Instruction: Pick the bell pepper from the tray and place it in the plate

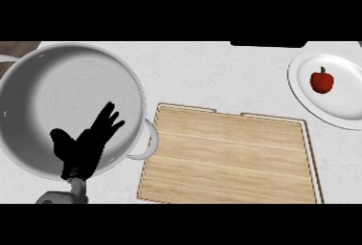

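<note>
One hand is showing: your left hand point(84, 146), fingers spread and holding nothing, is resting over the large pan point(42, 72) left of the wooden tray point(226, 158). Right of the tray, the bell pepper point(322, 80) is sitting on the plate point(339, 112); placement looks done, so you are likely needing no further move.

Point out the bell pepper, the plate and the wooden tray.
bell pepper point(322, 82), head view, middle of its red body.
plate point(311, 107), head view, bare white rim at lower left.
wooden tray point(226, 158), head view, bare middle of its wood surface.
</note>
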You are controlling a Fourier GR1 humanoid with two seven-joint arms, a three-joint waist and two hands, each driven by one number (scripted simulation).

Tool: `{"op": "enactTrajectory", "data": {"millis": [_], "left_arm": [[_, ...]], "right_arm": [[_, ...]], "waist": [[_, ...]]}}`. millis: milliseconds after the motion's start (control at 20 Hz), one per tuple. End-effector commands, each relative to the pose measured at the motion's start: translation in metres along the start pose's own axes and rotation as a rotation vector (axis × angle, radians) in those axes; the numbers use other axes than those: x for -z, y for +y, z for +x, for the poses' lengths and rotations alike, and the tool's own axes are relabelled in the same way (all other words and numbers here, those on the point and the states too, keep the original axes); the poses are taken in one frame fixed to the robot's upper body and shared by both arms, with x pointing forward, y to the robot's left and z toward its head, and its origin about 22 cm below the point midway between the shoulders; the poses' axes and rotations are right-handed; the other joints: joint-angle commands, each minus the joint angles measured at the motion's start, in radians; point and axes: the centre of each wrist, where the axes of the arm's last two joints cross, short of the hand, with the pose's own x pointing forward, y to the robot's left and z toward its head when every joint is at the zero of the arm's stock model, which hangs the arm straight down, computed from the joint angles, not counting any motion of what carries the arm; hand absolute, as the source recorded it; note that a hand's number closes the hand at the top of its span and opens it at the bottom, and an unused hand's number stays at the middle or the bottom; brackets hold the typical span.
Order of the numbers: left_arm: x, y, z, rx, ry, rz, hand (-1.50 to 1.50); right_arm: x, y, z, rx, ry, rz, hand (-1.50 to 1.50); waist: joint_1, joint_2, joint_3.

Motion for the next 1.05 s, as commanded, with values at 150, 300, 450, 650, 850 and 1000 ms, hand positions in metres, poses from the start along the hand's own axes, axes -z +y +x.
{"op": "enactTrajectory", "data": {"millis": [150,300,450,650,850,1000], "left_arm": [[-0.004,0.001,-0.027,-0.019,0.123,0.007,0.00],[-0.010,0.014,-0.027,-0.011,0.134,0.018,0.00],[-0.013,0.006,-0.041,0.004,0.136,0.044,0.00],[-0.010,0.003,-0.039,-0.013,0.141,0.027,0.00],[-0.013,0.004,-0.039,-0.018,0.140,0.037,0.00],[-0.006,-0.005,-0.033,-0.030,0.140,0.042,0.00]], "right_arm": [[-0.031,-0.043,-0.002,0.044,0.006,0.160,-1.50],[-0.046,-0.062,0.000,-0.010,0.037,0.183,-1.50],[-0.062,-0.062,-0.013,-0.028,0.014,0.200,-1.50],[-0.063,-0.062,-0.013,-0.083,0.015,0.228,-1.50],[-0.076,-0.083,-0.006,-0.099,0.031,0.231,-1.50],[-0.079,-0.078,-0.013,-0.100,0.018,0.216,-1.50]], "waist": [[-0.015,0.009,-0.010],[-0.016,0.005,-0.010],[-0.029,0.004,-0.009],[-0.029,0.000,-0.011],[-0.034,-0.004,-0.011],[-0.035,-0.002,-0.010]]}}
